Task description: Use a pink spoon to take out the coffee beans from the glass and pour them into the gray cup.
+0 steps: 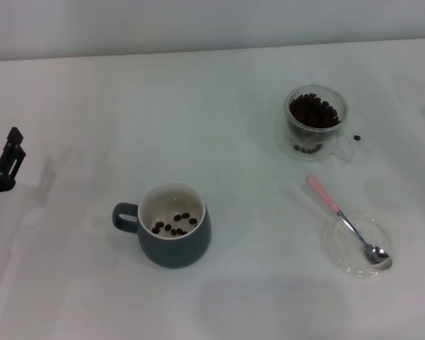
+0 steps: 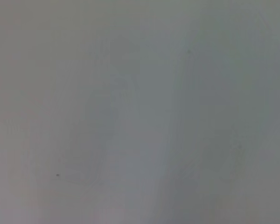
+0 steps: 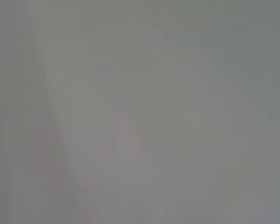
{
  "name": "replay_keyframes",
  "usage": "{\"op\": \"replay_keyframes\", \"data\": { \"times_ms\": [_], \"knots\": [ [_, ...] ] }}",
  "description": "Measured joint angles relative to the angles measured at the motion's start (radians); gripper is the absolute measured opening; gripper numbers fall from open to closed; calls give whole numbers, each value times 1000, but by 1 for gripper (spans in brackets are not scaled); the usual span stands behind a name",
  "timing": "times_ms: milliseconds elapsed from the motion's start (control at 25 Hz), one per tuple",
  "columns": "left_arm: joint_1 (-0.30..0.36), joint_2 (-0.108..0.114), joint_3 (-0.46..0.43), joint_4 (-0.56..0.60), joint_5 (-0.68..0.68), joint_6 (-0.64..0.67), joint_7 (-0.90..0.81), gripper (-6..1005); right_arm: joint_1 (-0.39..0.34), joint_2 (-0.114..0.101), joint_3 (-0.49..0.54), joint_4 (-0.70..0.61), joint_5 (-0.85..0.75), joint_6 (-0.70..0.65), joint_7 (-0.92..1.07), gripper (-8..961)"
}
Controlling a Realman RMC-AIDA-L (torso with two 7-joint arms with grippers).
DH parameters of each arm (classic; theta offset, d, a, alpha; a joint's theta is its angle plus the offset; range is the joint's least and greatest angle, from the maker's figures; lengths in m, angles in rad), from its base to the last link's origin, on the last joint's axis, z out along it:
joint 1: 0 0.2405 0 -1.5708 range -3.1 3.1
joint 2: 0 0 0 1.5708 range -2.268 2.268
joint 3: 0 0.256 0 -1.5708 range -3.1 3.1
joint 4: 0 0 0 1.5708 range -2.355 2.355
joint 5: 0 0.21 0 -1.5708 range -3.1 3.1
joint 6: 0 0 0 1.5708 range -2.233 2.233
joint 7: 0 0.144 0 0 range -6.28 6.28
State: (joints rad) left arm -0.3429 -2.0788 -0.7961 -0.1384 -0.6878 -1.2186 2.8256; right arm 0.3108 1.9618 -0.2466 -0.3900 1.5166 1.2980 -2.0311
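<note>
In the head view the pink spoon [image 1: 343, 220] lies with its metal bowl in a shallow clear dish [image 1: 358, 246] at the right, pink handle pointing up-left onto the table. The glass [image 1: 315, 122] with coffee beans [image 1: 313, 110] stands behind it at the back right. The gray cup [image 1: 171, 225] sits at centre-left, handle to the left, with several beans [image 1: 174, 223] on its white bottom. My left gripper [image 1: 6, 166] is at the far left edge, away from everything. The right gripper is out of view. Both wrist views show only blank table surface.
One stray bean [image 1: 356, 137] lies on the white table just right of the glass. The white tabletop [image 1: 219, 106] runs back to a pale wall.
</note>
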Motion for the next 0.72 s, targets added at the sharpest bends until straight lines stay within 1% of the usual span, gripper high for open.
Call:
{"op": "replay_keyframes", "data": {
  "times_ms": [80,120,160,320,560,720],
  "knots": [
    [-5,0,0,10,-15,-2,0,621,2,24,65,13,32,1,-108,183],
    [-7,0,0,12,-19,-2,0,621,4,32,88,33,56,4,-165,183],
    [-9,0,0,14,-20,-2,0,621,5,36,102,55,81,7,-210,183],
    [-12,0,-21,25,-31,-3,0,620,13,37,111,129,144,8,-344,183],
    [-13,2,-66,28,-33,-5,0,620,15,39,115,169,162,4,-450,183],
    [-14,2,-70,29,-33,-6,0,620,19,40,116,195,165,6,-526,183]
  ]
}}
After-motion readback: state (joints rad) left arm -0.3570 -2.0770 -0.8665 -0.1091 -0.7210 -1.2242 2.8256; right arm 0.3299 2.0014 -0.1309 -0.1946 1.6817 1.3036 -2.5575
